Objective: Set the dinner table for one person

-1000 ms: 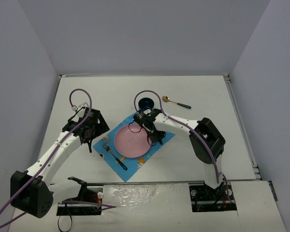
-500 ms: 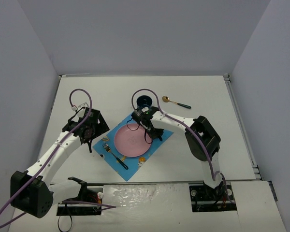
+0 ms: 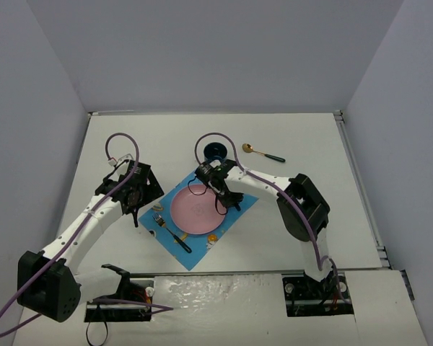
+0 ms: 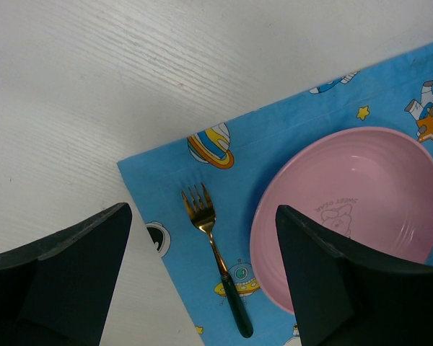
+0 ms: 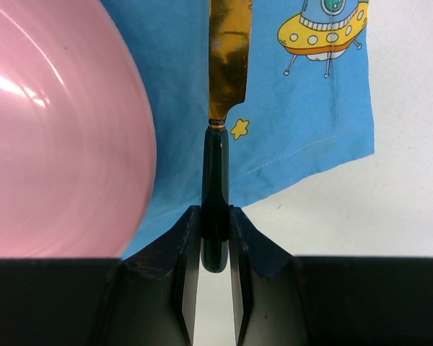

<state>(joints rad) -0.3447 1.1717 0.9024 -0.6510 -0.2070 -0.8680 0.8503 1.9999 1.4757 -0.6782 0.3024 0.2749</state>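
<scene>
— Grey walls box in the bench, which spreads beneath both arms and carries everything. What has the right claw got?

— It pinches the dark handle of a knife, gold blade over the blue mat, at the pink plate's 3 o'clock.

— And the left claw?

— Spread wide, empty, hovering above the fork at the plate's 8 o'clock.

— What might go wrong?

— The blade looks close to the rim, so I'd guess a skewed release could knock the plate, or the fingers could drag and bunch the mat. The spoon, at 2 o'clock, lies well apart.
</scene>
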